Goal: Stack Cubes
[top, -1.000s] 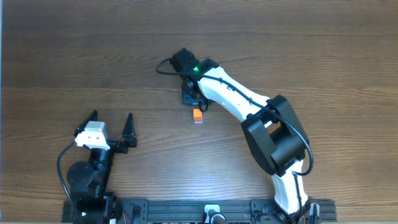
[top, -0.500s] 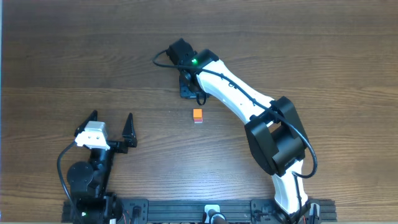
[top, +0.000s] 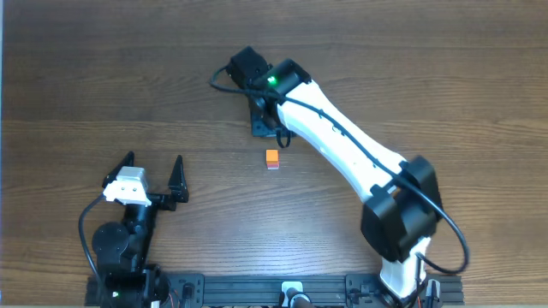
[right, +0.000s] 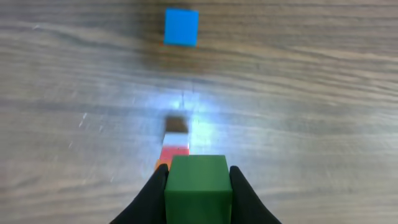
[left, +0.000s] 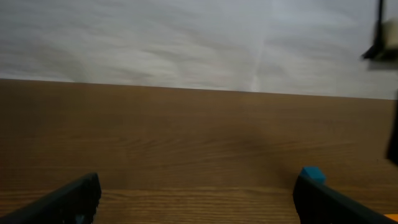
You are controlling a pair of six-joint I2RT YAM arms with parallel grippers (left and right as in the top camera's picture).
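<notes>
A small stack of cubes [top: 272, 159] stands mid-table, orange on top from above. In the right wrist view the stack [right: 175, 147] shows white, red and orange layers. My right gripper [right: 198, 182] is shut on a green cube [right: 198, 185], which hangs above the table just beside the stack. Farther out lies a blue cube [right: 181, 27], alone on the wood. From overhead the right gripper [top: 266, 126] sits a little up the picture from the stack. My left gripper [top: 154, 168] rests open near its base, and the blue cube [left: 313, 175] shows ahead of it.
Bare wooden table [top: 445, 94] stretches on all sides of the stack. The white right arm [top: 342, 154] slants across the middle right. A pale wall [left: 186, 43] rises behind the table's far edge.
My right gripper has drawn back up the picture from the stack, leaving it uncovered. The arm's elbow has swung to the right. The left arm has not moved.
</notes>
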